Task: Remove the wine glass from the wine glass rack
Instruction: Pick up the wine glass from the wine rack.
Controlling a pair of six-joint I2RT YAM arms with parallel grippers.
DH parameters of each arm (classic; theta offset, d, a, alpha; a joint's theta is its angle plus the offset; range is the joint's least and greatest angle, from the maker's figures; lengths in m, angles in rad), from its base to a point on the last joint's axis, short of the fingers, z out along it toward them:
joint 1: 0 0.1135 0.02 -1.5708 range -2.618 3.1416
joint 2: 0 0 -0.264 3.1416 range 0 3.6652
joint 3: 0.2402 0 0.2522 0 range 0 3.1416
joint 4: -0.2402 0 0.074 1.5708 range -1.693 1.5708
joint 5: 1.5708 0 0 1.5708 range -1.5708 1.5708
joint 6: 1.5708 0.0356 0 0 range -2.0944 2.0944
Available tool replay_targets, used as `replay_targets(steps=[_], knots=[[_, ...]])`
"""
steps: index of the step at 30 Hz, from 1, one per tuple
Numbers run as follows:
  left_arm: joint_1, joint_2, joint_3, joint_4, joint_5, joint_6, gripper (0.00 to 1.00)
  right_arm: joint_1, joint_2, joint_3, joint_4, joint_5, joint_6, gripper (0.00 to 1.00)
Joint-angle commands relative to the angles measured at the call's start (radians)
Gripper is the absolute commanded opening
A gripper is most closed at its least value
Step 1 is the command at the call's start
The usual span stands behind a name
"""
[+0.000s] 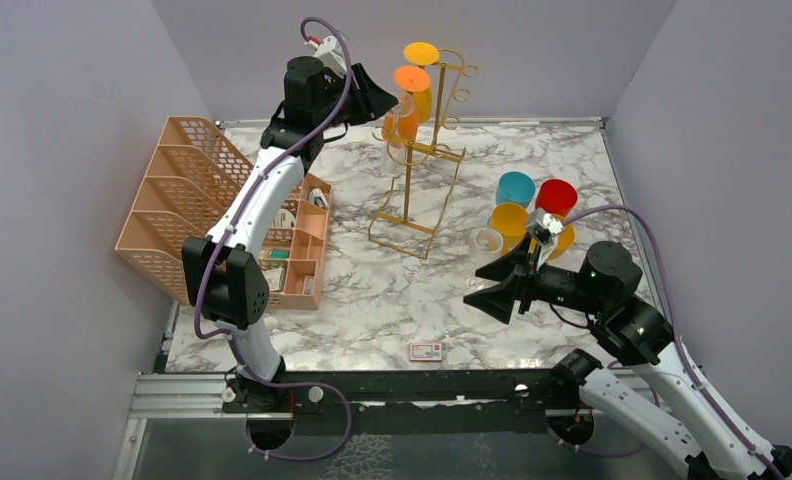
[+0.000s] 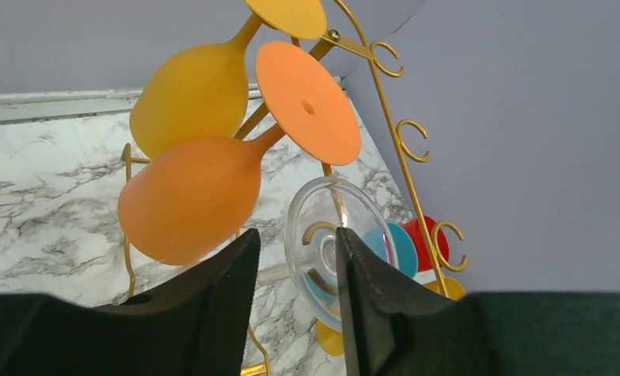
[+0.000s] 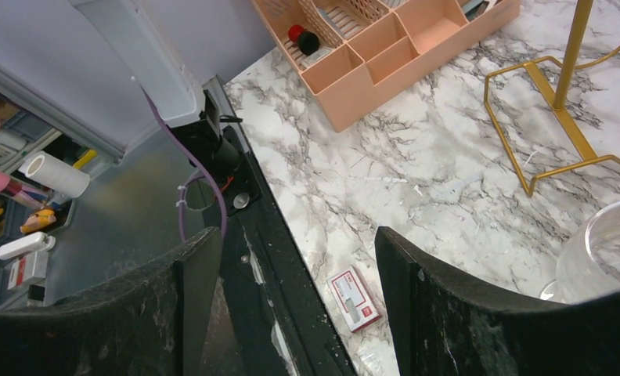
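1. The wine glass (image 2: 334, 235) is a clear one and hangs on the wine glass rack (image 1: 408, 195), low on the side facing the left arm. It sits below an orange glass (image 2: 189, 200) and a yellow glass (image 2: 189, 94).
2. In the left wrist view its round foot faces the camera, caught in a gold hook. Its stem, the long axis, leads off to the lower left. The bowl is hidden behind a finger.
3. The left gripper (image 2: 293, 243) stands astride the rim of the glass's foot with its jaws apart. The gap is wider than the rim, and no squeeze shows.
4. The rack stands upright at the back of the marble worktop (image 1: 372, 300), its base frame flat.
5. The right gripper (image 1: 477, 287) hovers well above the worktop, jaws apart and holding nothing. It is well apart from the rack and near a cluster of coloured cups (image 1: 517, 187).
6. A peach mesh organiser (image 1: 222, 215) sits on the left.
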Motion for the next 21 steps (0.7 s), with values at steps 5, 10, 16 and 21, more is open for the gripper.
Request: replay_targets(steps=[5,10,16,21], knots=[[-0.001,-0.040,-0.019,-0.006,-0.066,0.016,0.33,0.001,-0.011,0.024,-0.015,0.029,-0.017,0.74],[-0.001,-0.058,-0.029,0.008,-0.077,0.009,0.24,0.001,-0.008,0.024,-0.017,0.026,-0.014,0.74],[-0.001,-0.059,-0.030,0.015,-0.075,-0.004,0.11,0.000,-0.008,0.024,-0.018,0.032,-0.011,0.74],[0.000,-0.059,-0.034,0.045,-0.073,-0.054,0.00,0.001,-0.005,0.024,-0.018,0.038,-0.009,0.74]])
